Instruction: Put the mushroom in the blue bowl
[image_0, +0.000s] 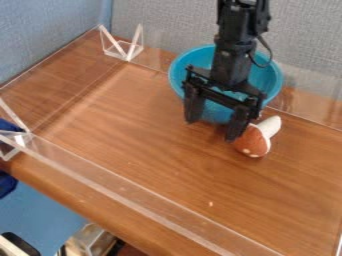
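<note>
Pincer (215, 126) found standing wide open, its two dark fingers spread well apart, one to each side, and nothing gripped between them. In the camera view I observe it hanging from above, in front of the blue bowl (226, 80), hiding part of the bowl's wall and interior. One finger lies over the bowl's front side; the other reaches down close beside the mushroom (255, 139). Whether that finger touches the cap, I cannot tell from this angle. The mushroom is outside the bowl, lying on its side on the wooden surface (147, 150), reddish-brown cap toward the near edge, pale stem pointing away and to the right of the picture. Its cap is partly overlapped by my finger. The bowl sits upright, near the grey back wall (160, 25).
</note>
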